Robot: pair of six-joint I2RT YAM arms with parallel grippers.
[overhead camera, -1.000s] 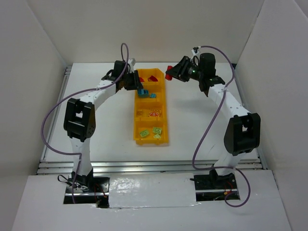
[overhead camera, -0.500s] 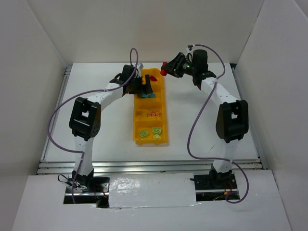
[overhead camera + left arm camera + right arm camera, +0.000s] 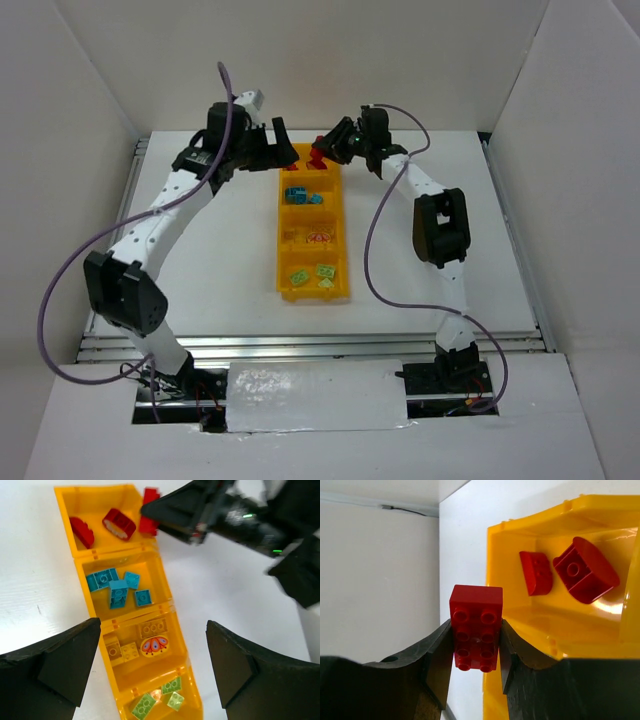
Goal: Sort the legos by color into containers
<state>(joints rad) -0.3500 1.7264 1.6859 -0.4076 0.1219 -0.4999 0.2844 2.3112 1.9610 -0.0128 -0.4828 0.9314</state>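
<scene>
Red lego (image 3: 474,630) clamped tight in right gripper (image 3: 475,652), just above far end of bin (image 3: 115,554); left gripper (image 3: 152,630) spread wide, holding nothing, near bin's far left corner.

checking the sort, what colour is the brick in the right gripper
Red. The right wrist view shows the brick in the right gripper best.

Spread fingers (image 3: 55,665) flank the bin (image 3: 115,556) holding sorted legos (image 3: 118,594).

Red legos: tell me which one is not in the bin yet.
The studded brick clamped in the right gripper, above the bin's far end. The two rounded ones lie inside the end compartment.
</scene>
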